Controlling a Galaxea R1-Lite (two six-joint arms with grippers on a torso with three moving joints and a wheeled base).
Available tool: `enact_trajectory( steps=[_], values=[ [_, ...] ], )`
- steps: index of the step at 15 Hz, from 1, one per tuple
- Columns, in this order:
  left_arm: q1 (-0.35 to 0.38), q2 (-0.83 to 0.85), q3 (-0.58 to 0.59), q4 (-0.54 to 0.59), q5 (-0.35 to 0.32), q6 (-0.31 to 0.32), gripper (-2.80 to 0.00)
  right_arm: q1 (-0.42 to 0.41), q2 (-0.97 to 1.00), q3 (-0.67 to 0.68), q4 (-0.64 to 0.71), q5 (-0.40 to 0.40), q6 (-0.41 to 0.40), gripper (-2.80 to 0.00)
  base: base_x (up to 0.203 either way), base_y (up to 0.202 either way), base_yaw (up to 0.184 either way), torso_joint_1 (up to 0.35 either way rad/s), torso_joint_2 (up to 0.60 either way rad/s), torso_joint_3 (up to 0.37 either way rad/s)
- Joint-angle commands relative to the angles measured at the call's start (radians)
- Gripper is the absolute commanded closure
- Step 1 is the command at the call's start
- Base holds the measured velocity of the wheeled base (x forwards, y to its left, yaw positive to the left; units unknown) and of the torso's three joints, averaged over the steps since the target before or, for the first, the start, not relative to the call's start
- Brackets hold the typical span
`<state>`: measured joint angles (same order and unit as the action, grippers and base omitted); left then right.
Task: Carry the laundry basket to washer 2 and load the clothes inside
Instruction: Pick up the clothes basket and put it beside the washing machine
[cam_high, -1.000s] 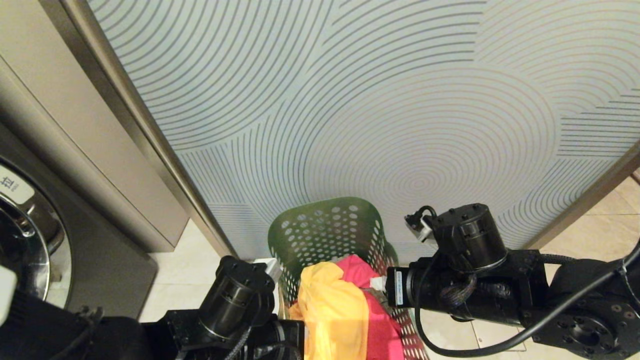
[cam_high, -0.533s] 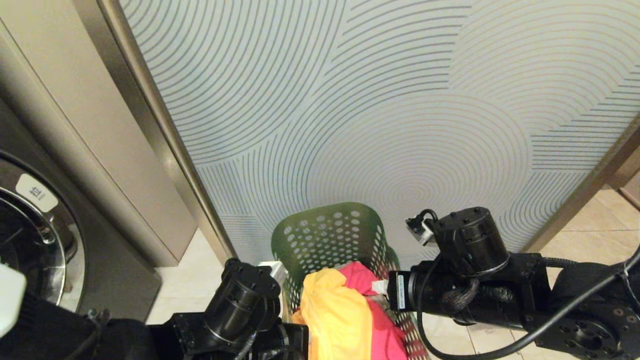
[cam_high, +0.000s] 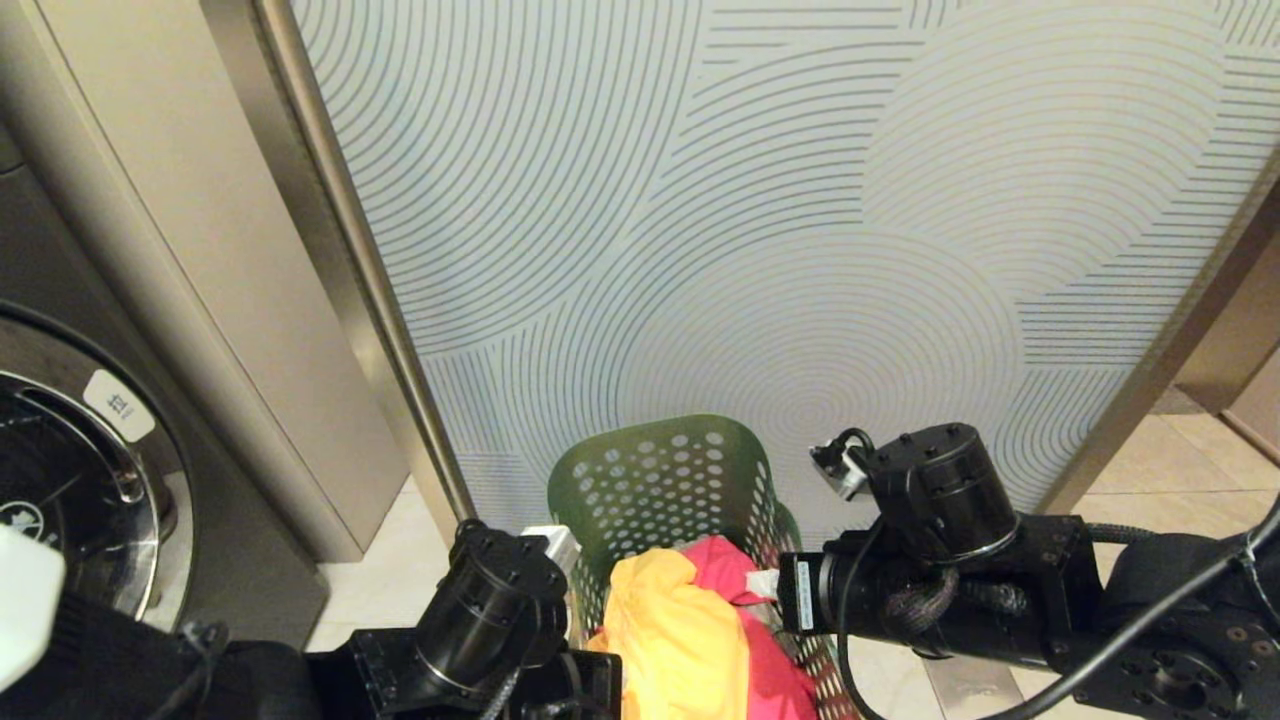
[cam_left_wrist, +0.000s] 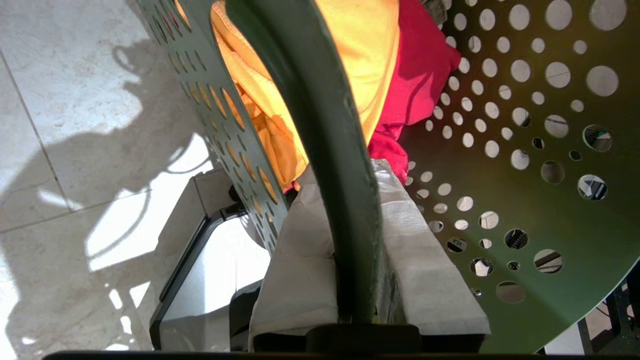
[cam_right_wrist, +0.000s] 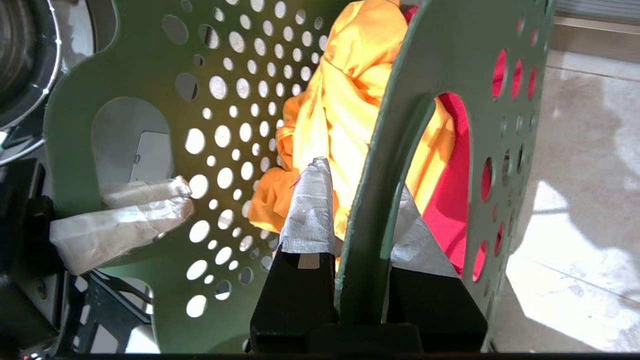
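Observation:
The green laundry basket (cam_high: 660, 480), its walls full of round holes, hangs between my two arms low in the head view. Inside lie the clothes: a yellow-orange garment (cam_high: 680, 640) and a pink-red one (cam_high: 735, 565). My left gripper (cam_left_wrist: 345, 170) is shut on the basket's rim (cam_left_wrist: 325, 110), with taped fingers on either side of it. My right gripper (cam_right_wrist: 362, 177) is shut on the opposite rim beside a cut-out handle (cam_right_wrist: 450, 165). A dark grey washer (cam_high: 70, 470) with a chrome-ringed door stands at far left. Its number does not show, so I cannot tell whether it is washer 2.
A frosted glass panel (cam_high: 800, 250) with curved line patterns fills the view straight ahead, close behind the basket. A metal frame post (cam_high: 350, 270) and a beige cabinet side (cam_high: 150, 230) separate it from the washer. Pale floor tiles (cam_high: 1180, 470) show at lower right.
The whole view has swung toward the left, so more of the washer's door shows. Both grippers keep the same hold on the basket.

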<state>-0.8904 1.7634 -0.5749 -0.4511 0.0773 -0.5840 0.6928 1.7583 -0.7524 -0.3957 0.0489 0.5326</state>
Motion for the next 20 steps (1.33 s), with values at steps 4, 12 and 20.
enact_trajectory(
  steps=[4,12,20],
  values=[
    [-0.012,0.004,0.000,-0.003,0.001,-0.003,0.00,0.000,0.004,0.013,-0.002,0.001,-0.005,0.00,0.000,0.000,0.000,-0.001,0.00,0.021],
    [-0.019,0.023,-0.002,-0.005,0.001,-0.003,0.00,-0.001,0.013,0.027,-0.005,0.000,-0.006,0.00,0.000,0.000,0.000,0.000,0.00,0.000],
    [-0.019,0.036,-0.002,-0.006,0.001,-0.005,0.00,-0.001,0.020,0.025,-0.008,0.002,-0.008,0.00,0.000,-0.006,0.098,0.001,0.00,0.002]
  ],
)
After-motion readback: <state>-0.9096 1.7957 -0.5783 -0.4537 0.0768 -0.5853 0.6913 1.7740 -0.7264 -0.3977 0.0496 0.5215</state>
